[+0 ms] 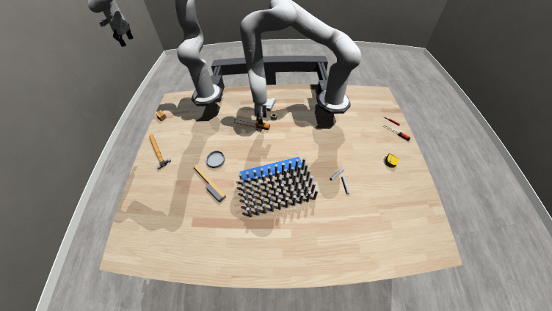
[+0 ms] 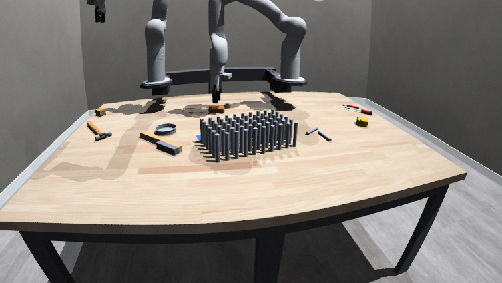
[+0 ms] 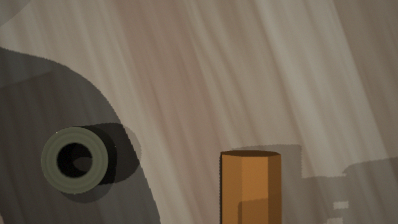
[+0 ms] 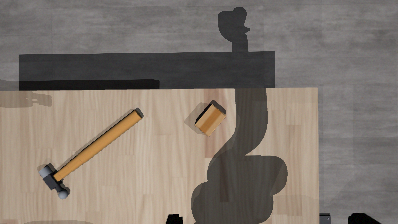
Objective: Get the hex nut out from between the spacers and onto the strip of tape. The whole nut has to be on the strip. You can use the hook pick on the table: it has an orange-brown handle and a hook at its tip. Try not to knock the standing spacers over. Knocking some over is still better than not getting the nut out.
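Note:
Many grey spacers (image 1: 316, 194) (image 2: 217, 149) stand in a tight block. The blue tape strip (image 1: 272, 166) (image 2: 198, 137) lies along the block's back edge. I cannot make out the hex nut among the spacers. The hook pick's orange-brown handle (image 1: 264, 125) (image 2: 216, 109) (image 3: 255, 185) lies on the table behind the block, its thin shaft pointing left in the top view. My left gripper (image 1: 260, 120) (image 2: 215, 101) is part open and empty, just above the handle. Its fingers do not show in the left wrist view. My right gripper (image 1: 125, 40) (image 2: 100, 21) is open and empty, high at the far left.
An olive ring (image 1: 273, 116) (image 3: 75, 160) lies beside the handle. A round dish (image 1: 215, 159) and a wood-and-grey bar (image 1: 208, 181) lie left of the block. Two loose grey rods (image 1: 337, 174) (image 1: 345, 185) and a tape measure (image 1: 391, 160) lie right. A hammer (image 1: 156, 148) (image 4: 97, 145) lies far left.

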`<action>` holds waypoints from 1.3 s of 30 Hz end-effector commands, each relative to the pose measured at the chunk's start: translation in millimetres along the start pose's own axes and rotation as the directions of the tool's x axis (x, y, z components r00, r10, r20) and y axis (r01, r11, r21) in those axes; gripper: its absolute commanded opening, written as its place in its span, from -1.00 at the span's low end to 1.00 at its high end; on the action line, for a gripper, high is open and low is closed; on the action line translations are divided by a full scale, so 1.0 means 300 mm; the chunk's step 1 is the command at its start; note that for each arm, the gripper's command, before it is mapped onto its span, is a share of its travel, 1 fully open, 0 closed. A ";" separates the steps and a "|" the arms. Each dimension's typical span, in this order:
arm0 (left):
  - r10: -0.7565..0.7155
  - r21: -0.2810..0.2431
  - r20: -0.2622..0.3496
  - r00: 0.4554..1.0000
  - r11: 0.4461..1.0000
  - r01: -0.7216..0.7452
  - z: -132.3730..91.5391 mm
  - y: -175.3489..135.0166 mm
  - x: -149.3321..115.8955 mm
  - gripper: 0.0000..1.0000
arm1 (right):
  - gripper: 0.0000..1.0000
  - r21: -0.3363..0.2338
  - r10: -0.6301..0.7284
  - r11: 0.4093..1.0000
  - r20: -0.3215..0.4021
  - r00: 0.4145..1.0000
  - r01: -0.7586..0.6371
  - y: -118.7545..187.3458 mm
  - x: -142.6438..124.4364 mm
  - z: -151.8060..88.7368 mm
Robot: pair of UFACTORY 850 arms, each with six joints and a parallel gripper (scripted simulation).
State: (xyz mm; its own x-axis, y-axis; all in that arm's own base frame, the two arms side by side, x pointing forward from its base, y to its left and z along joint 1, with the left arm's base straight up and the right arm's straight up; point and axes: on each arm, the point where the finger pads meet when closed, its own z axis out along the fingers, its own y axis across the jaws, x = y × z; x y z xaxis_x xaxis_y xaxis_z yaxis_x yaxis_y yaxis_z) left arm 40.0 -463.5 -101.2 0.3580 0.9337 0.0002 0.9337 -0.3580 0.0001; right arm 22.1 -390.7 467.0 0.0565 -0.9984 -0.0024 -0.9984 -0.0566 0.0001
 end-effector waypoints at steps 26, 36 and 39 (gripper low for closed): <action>0.000 0.000 0.001 1.000 1.000 0.000 0.023 0.001 -0.002 0.29 | 1.00 0.000 0.000 1.000 -0.002 1.000 0.000 0.000 0.002 -0.003; 0.000 0.000 0.001 1.000 1.000 0.000 0.068 0.001 -0.002 0.29 | 1.00 0.000 0.000 1.000 -0.002 1.000 0.000 0.000 0.002 -0.003; 0.000 0.000 0.001 1.000 1.000 0.000 0.086 0.001 -0.002 0.29 | 1.00 0.000 0.000 1.000 -0.002 1.000 0.000 0.000 0.002 -0.003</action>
State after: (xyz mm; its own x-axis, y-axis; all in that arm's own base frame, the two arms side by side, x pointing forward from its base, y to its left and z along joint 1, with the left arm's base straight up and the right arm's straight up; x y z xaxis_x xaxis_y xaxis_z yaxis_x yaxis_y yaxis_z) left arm 40.0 -463.4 -121.5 0.3580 0.9337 0.0002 0.9337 -0.3580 0.0000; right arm 22.1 -390.7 467.0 0.0565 -0.9984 -0.0024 -0.9984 -0.0566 0.0001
